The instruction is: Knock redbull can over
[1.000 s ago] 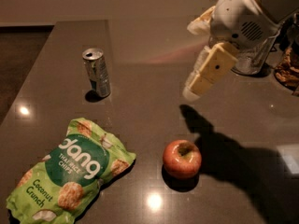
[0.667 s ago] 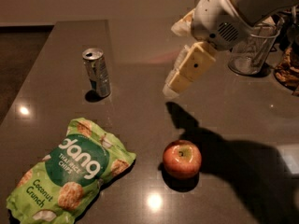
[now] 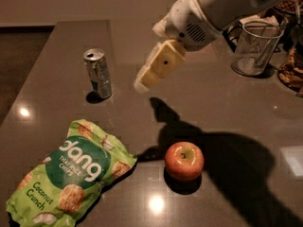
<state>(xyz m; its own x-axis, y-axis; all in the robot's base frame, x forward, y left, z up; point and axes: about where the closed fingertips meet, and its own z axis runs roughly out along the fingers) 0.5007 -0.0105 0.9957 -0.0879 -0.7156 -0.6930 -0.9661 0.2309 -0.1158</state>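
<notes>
Found the redbull can standing upright on the dark table, over on the left half, shiny pull-tab top up and a small shadow at its base. Spotted the gripper hanging in the air just right of the can, slanted down and left toward it, near but clearly apart and off the surface. Honestly couldn't tell whether that gripper was open or closed from this angle. Saw only bare tabletop in the gap between gripper and can, so nothing in the way there. Noticed a decent strip of bare table on the can's left too, up to the left edge slanting down toward the near-left corner of the view, with darker floor past it. Made out the back edge well behind the can, open surface all the way up to it. Clocked a green Dang chip bag lying flat at the front left, well clear of the can, and a red apple just right of the bag's corner, not touching it, sitting at the edge of the arm's big shadow. Also caught a clear glass cup way off at the back right, just below the arm, next to some clutter too dark to identify.
</notes>
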